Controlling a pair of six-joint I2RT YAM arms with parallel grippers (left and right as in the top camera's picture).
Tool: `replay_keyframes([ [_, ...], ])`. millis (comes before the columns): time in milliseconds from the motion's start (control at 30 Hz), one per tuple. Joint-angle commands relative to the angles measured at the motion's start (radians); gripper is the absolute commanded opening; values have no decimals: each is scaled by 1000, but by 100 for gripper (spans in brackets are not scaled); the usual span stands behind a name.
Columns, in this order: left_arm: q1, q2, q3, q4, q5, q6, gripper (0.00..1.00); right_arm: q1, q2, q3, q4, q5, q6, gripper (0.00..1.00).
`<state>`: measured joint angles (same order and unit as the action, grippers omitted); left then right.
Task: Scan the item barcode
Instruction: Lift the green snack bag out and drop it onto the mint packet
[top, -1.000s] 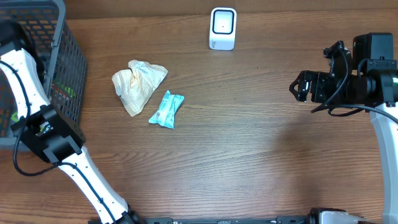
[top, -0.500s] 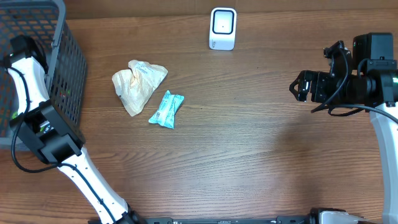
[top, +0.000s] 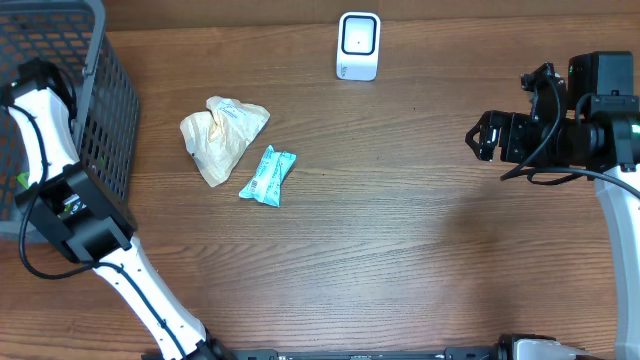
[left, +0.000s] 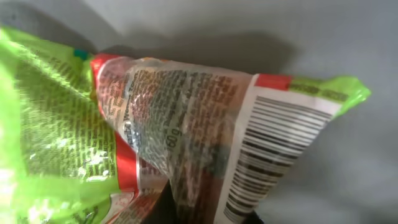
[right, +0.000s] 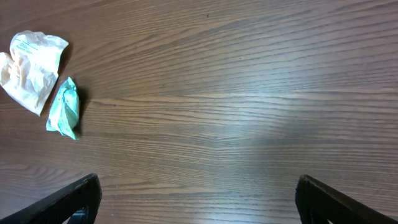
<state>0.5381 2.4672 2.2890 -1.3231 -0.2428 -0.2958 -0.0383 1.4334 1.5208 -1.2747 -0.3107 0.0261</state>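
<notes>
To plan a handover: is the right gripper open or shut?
Open. The right gripper shows its fingers wide apart, only table between them.

Crinkled green-and-red packet (left: 68, 124) shows its barcode (left: 273, 155); white scanner (top: 358, 45) stands well apart.

I read site as mock shop checkout. Evidence: mesh shopping basket (top: 110, 90) at left of wood-grain table (top: 400, 250), white barcode scanner (top: 358, 45) at far edge, retail goods: beige wrapper (top: 222, 135), teal packet (top: 268, 175), green snack packet (left: 62, 124) bearing printed barcode (left: 273, 155).
</notes>
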Motion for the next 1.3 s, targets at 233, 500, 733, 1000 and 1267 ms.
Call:
replay_keyframes([
  [233, 0, -91, 542, -245, 29, -22, 4, 6, -6, 21, 10, -6, 4, 100],
  [500, -17, -253, 706, -343, 42, 43, 4, 6, -6, 21, 11, -6, 3, 100],
  [733, -73, -423, 706, -366, 303, 166, 4, 6, -6, 21, 25, -6, 3, 100],
  [1000, -299, -468, 673, -366, 522, 211, 4, 6, -6, 21, 25, -6, 3, 100],
  [1267, -604, -460, 301, -359, 304, 126, 4, 6, -6, 21, 31, -6, 3, 100],
])
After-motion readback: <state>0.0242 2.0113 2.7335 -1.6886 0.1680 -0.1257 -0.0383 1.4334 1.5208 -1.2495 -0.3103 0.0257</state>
